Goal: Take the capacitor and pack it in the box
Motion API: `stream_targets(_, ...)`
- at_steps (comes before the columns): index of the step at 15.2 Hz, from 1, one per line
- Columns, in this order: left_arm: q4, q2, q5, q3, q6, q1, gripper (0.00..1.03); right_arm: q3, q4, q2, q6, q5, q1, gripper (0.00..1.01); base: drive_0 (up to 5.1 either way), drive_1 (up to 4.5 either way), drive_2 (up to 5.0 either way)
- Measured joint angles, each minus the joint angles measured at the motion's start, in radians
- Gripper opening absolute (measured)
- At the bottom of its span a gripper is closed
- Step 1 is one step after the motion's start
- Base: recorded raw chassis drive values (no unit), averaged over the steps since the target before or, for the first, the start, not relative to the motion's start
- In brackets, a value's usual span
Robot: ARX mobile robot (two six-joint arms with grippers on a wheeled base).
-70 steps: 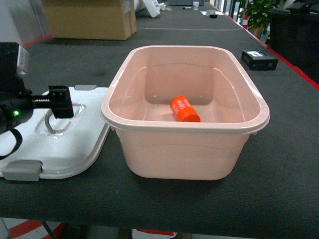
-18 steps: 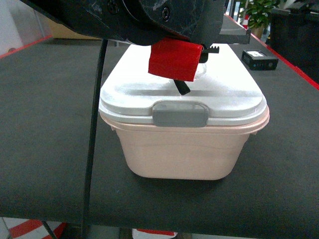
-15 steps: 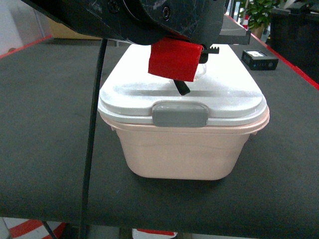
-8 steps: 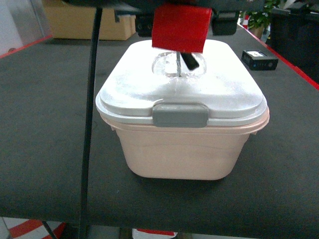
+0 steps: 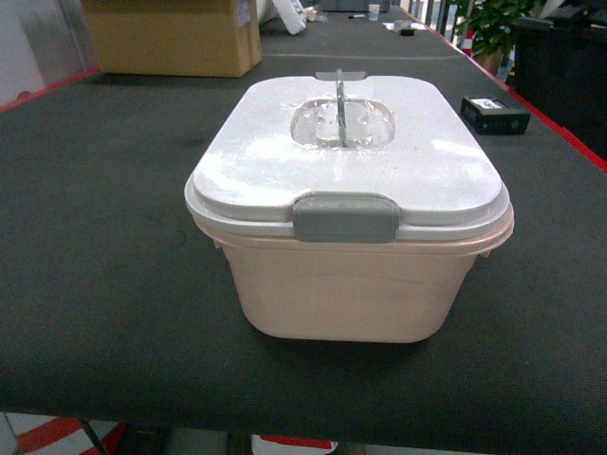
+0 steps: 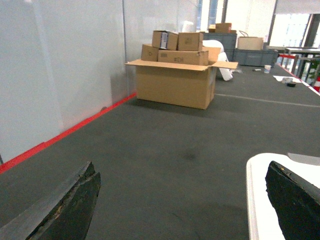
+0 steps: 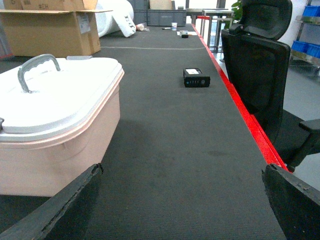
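Box [image 5: 346, 284]: pale pink plastic tub, rounded corners, on dark textured table [image 5: 104, 237]. White lid [image 5: 346, 156] on top, grey latch [image 5: 344, 217], upright handle [image 5: 340, 104]. Capacitor unseen. Cardboard carton [image 5: 171, 36] behind box. Left gripper [image 6: 180, 200], right gripper [image 7: 175, 200]: fingers wide apart, empty.

The box [image 5: 341, 289] is pale pink. Its lid [image 5: 256, 161] is white with a grey latch [image 5: 344, 218] and grey handle [image 5: 340, 106]. The surface [image 5: 104, 227] is dark grey with a red edge. A carton [image 5: 171, 36] is brown.
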Motion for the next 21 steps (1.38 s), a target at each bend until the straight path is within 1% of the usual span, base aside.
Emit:
stream_targets(1,-0.016,-0.001,0.006,0.002,0.003,0.003,0.98,0.0,0.0,0.0,0.0,0.0,0.0,0.98,0.0,0.0,0.0)
stream_targets(2,-0.146,-0.032,0.102,0.016,-0.02,0.03,0.92,0.0,0.0,0.0,0.0,0.0,0.0,0.98,0.0,0.0,0.0)
stream_targets(3,-0.165,-0.041,0.131,0.014,-0.023,0.038,0.9,0.0,0.0,0.0,0.0,0.0,0.0,0.98,0.0,0.0,0.0)
stream_targets(5,-0.238,-0.085,0.226,-0.003,-0.052,0.071,0.83,0.0,0.0,0.0,0.0,0.0,0.0,0.98,0.0,0.0,0.0)
stream_targets(6,-0.27,-0.123,0.287,-0.03,-0.069,0.102,0.78,0.0,-0.001,0.0,0.0,0.0,0.0,0.98,0.0,0.0,0.0)
stream_targets(7,-0.29,-0.159,0.333,-0.063,-0.078,0.13,0.72,0.0,-0.001,0.0,0.0,0.001,0.0,0.98,0.0,0.0,0.0)
stream_targets(8,-0.29,-0.181,0.363,-0.088,-0.085,0.147,0.69,0.0,-0.001,0.0,0.0,0.0,0.0,0.98,0.0,0.0,0.0)
stream_targets(10,-0.288,-0.23,0.432,-0.147,-0.101,0.196,0.58,0.0,0.0,0.0,0.0,0.0,0.0,0.98,0.0,0.0,0.0)
stream_targets(12,-0.286,-0.25,0.462,-0.171,-0.104,0.215,0.53,0.0,0.0,0.0,0.0,0.0,0.0,0.98,0.0,0.0,0.0)
stream_targets(13,-0.285,-0.274,0.499,-0.199,-0.109,0.241,0.46,0.0,0.0,0.0,0.0,0.0,0.0,0.98,0.0,0.0,0.0)
stream_targets(14,-0.284,-0.315,0.55,-0.245,-0.117,0.284,0.34,0.0,0.0,0.0,0.0,0.0,0.0,0.98,0.0,0.0,0.0)
stream_targets(16,-0.286,-0.396,0.628,-0.319,-0.118,0.364,0.09,0.0,0.0,0.0,0.0,0.0,0.0,0.98,0.0,0.0,0.0)
stream_targets(17,-0.292,-0.428,0.657,-0.343,-0.122,0.393,0.01,0.0,0.0,0.0,0.0,0.0,0.0,0.98,0.0,0.0,0.0)
stream_targets(18,-0.301,-0.463,0.69,-0.371,-0.121,0.43,0.02,0.0,0.0,0.0,0.0,0.0,0.0,0.98,0.0,0.0,0.0)
stream_targets(21,-0.333,-0.553,0.764,-0.429,-0.121,0.497,0.02,0.0,0.0,0.0,0.0,0.0,0.0,0.98,0.0,0.0,0.0)
